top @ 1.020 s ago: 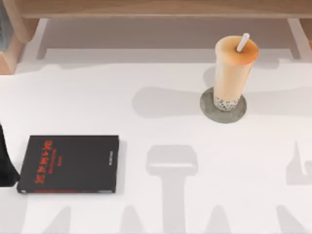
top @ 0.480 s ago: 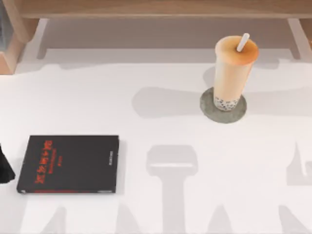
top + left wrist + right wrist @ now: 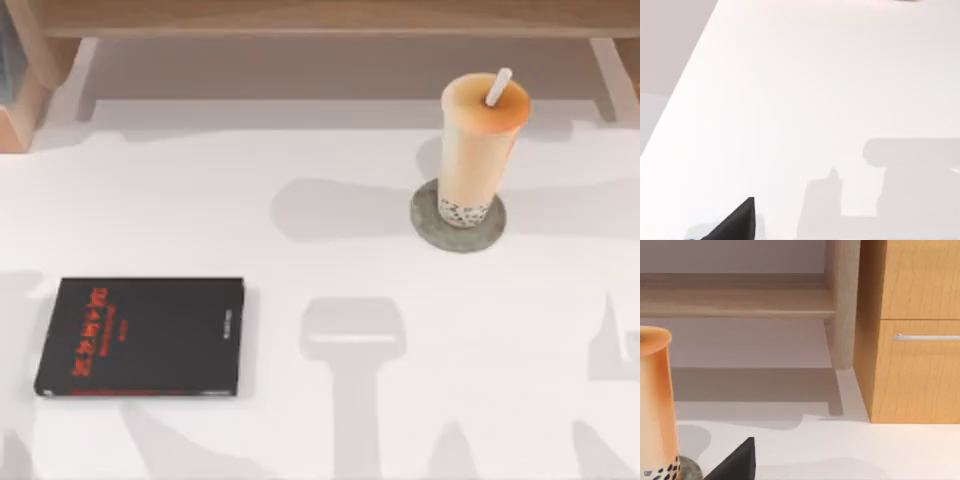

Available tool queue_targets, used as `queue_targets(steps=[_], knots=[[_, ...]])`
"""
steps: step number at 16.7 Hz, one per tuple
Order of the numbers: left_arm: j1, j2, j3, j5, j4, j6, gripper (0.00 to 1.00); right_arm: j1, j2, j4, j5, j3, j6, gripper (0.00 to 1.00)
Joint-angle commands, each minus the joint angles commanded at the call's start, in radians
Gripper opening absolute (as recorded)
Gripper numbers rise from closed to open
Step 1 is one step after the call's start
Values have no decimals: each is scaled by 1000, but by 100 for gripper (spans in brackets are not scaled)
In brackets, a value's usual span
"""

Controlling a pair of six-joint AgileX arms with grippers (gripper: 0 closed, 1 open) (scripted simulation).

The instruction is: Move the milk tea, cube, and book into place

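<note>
Milk tea: the tall clear plastic cup of orange-tan milk tea point(image 3: 480, 150) with dark pearls at its base and a white straw point(image 3: 497, 87) stands upright on a round grey coaster point(image 3: 458, 217), toward the far right of the bench. In the right wrist view the cup point(image 3: 655, 405) is at the frame border, with the coaster point(image 3: 687, 467) under it.

Black book: a thin black book with red lettering point(image 3: 140, 336) lies flat at the near left, its edges about parallel to the bench edges, well apart from the cup.

Bench: the white bench point(image 3: 330, 250) is bare between the book and the cup and on the whole near right side; only grey shadows lie there. In the left wrist view the left edge of the bench point(image 3: 685, 85) runs slanted, and the surface beside it is bare.

Far edge: a light wooden shelf point(image 3: 320, 18) runs along the far side. In the right wrist view a wooden post point(image 3: 842, 305) and a wooden drawer cabinet with a metal handle point(image 3: 915, 335) stand near the cup, on the bench's far right.

Left end effector: a dark tip point(image 3: 737, 222) is seen at the border of the left wrist view; I cannot tell how its fingers stand.

Right end effector: a dark tip point(image 3: 737, 462) is seen near the cup; I cannot tell its state either.
</note>
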Motion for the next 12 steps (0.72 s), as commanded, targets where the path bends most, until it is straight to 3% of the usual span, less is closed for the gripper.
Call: queue_targets(steps=[7, 12], knots=[[264, 650, 450, -1, -429, 127, 100, 0, 0, 0, 0, 0, 0, 100], [379, 938, 652, 1, -619, 186, 100, 0, 0, 0, 0, 0, 0, 100]])
